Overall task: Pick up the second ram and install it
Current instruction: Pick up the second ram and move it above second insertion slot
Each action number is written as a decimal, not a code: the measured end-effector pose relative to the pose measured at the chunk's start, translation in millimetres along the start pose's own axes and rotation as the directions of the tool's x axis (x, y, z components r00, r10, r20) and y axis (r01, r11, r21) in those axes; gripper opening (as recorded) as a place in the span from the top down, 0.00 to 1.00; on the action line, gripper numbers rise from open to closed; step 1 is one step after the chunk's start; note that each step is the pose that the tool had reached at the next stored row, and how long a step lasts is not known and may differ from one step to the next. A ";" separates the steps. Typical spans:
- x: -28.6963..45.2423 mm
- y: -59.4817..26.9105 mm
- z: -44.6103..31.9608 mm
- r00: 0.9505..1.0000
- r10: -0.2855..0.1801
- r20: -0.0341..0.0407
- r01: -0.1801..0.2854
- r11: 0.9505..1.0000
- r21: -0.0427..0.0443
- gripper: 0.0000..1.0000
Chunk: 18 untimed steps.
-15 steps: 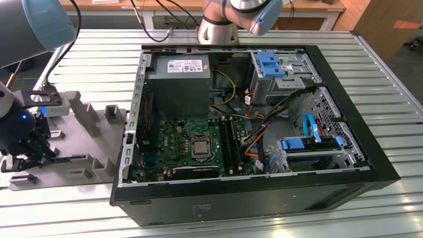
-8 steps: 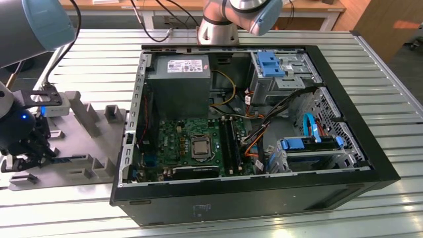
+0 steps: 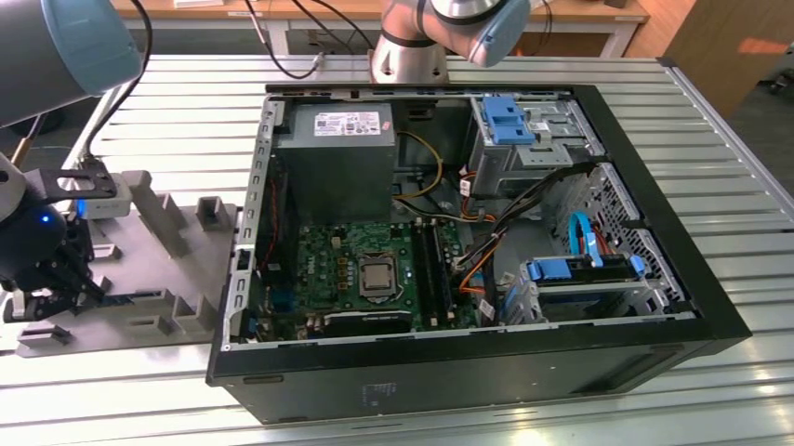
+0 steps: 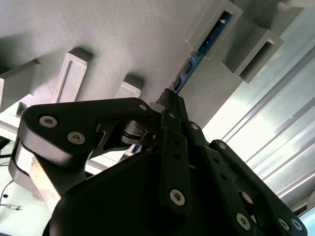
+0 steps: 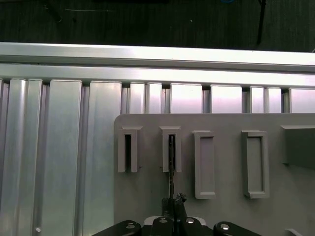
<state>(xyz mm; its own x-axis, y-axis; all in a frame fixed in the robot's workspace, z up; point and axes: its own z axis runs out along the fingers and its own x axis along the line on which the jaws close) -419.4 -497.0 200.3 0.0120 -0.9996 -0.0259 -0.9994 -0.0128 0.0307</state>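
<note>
Black two-finger gripper (image 4: 169,98) pinched on the second ram (image 4: 209,42), a long thin dark blue memory stick standing edge-up in its tray slot.

From my end, the jaws look drawn almost together on the middle of the stick, which sits in a slotted upright block (image 5: 171,135) of the flat grey plastic tray (image 5: 142,191), well apart from the square green motherboard (image 3: 341,269) inside the open black computer case (image 3: 496,372). My worry is the hold: it takes the middle and not one end, yet I judge the stick could tip, bind in the slot and drag the tray, or slip loose. A tilted stick would seat badly later. I count one stick, one gripper, five upright blocks in the first wrist view (four looking empty), one motherboard and one case.
</note>
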 end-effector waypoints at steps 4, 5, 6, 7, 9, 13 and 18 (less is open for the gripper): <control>0.0 0.0 0.0 1.000 0.000 0.000 0.000 1.000 0.000 0.89; 0.0 0.0 0.0 1.000 0.000 0.000 0.000 1.000 0.000 0.89; 0.0 0.0 0.0 1.000 0.000 0.000 0.000 1.000 0.000 0.89; 0.0 0.0 0.0 1.000 0.000 0.000 0.000 1.000 0.000 0.89; 0.0 0.0 0.0 1.000 0.000 0.000 0.000 1.000 0.000 0.89; 0.0 0.0 0.0 1.000 0.000 -0.001 0.000 1.000 0.000 0.89; 0.0 0.0 -0.2 1.000 0.000 0.008 0.000 1.000 0.000 0.89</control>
<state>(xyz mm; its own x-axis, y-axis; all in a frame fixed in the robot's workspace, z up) -419.4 -497.0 200.6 0.0119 -0.9993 -0.0342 -0.9995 -0.0130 0.0304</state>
